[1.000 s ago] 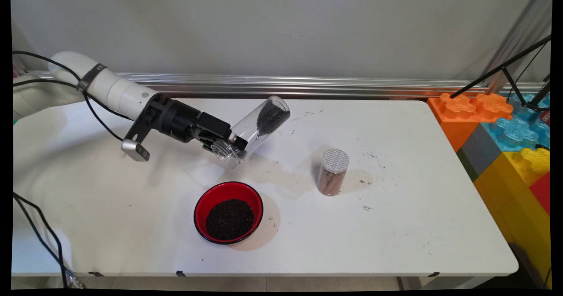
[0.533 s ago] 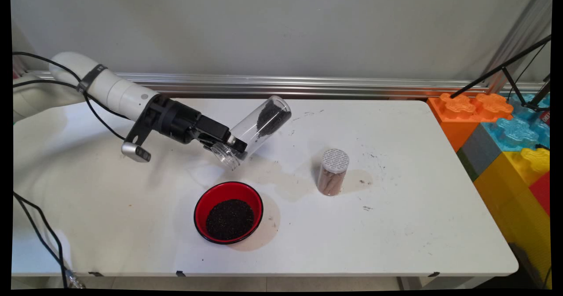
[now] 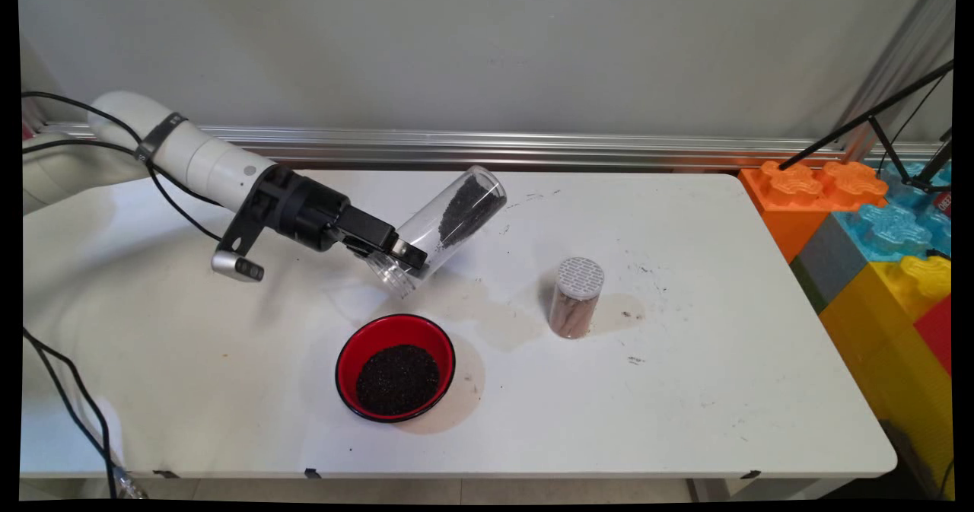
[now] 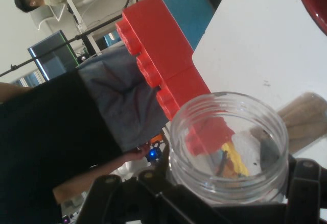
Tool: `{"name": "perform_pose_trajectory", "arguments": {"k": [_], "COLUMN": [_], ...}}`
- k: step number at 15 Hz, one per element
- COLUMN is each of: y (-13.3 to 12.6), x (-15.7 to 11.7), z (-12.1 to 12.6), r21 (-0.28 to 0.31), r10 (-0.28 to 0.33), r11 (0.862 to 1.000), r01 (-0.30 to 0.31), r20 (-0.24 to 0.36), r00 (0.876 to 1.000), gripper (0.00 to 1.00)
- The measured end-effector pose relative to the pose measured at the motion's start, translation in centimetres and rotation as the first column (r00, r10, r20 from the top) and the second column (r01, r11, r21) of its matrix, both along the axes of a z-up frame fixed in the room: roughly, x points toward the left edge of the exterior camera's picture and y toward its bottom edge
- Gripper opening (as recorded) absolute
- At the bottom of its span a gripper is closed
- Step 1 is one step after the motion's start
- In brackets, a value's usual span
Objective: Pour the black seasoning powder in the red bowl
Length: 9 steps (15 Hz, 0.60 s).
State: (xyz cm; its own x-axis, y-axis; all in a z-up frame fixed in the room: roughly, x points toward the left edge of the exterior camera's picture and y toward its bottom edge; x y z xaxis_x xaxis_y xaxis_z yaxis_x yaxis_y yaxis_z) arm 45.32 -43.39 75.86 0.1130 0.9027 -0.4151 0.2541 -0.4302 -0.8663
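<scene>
Clear jar (image 3: 441, 223), tilted, mouth low toward red bowl (image 3: 396, 367), clamped in gripper (image 3: 402, 257)

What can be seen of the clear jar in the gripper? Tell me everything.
The clear jar is a tall see-through cylinder, plastic by its look, with a threaded open mouth and no lid. It is held off the table, tilted, mouth down toward the near left and closed base up toward the wall. Dark granules lie in its raised end. The gripper clamps it near the mouth. It hangs behind the red bowl, not touching it.
</scene>
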Motion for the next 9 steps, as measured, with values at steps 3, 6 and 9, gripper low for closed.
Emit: {"name": "perform_pose_trajectory", "arguments": {"k": [3,6,9], "y": [0.01,0.04,0.08], "x": [-0.06,-0.12,-0.14], "z": [-0.03,-0.05,-0.07], "r21": [-0.019,-0.036,-0.052], "r10": [-0.01,-0.02,-0.029], "r11": [1.0,0.999,0.998], "r01": [0.01,0.02,0.028], "r20": [-0.002,-0.003,-0.004], "r00": [1.0,1.0,1.0], "gripper": [0.0,0.0,0.0]}}
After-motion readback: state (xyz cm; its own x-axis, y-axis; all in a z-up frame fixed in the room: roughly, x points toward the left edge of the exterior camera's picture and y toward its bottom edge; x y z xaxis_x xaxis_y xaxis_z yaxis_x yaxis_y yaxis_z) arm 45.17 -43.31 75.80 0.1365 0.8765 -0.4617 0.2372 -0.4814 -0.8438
